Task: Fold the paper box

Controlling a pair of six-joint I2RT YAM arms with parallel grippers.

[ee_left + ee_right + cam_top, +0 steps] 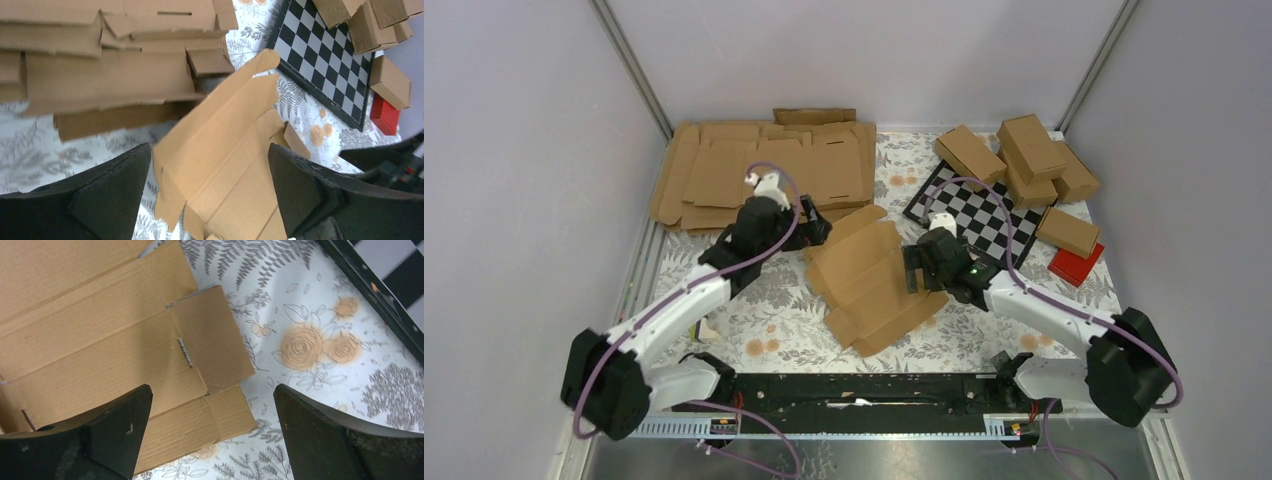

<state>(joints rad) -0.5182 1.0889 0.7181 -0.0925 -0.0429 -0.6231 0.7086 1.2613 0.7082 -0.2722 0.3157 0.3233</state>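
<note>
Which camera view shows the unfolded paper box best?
The top external view: nearly the whole paper box shows there. The left wrist view cuts off its near part; the right wrist view shows only one end.

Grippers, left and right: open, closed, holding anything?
Left gripper: open, gripping nothing; the paper box shows between its spread fingers.
Right gripper: open, gripping nothing, over the paper box's edge.

Paper box [869, 285] lies flat mid-worktop [764, 320], left end effector [817, 232] at its rear-left edge, right end effector [916, 272] at its right edge. Sheet stack [764, 170] behind-left. Checkerboard [984, 215] behind-right, folded cartons [1024, 155] on its far side.
</note>
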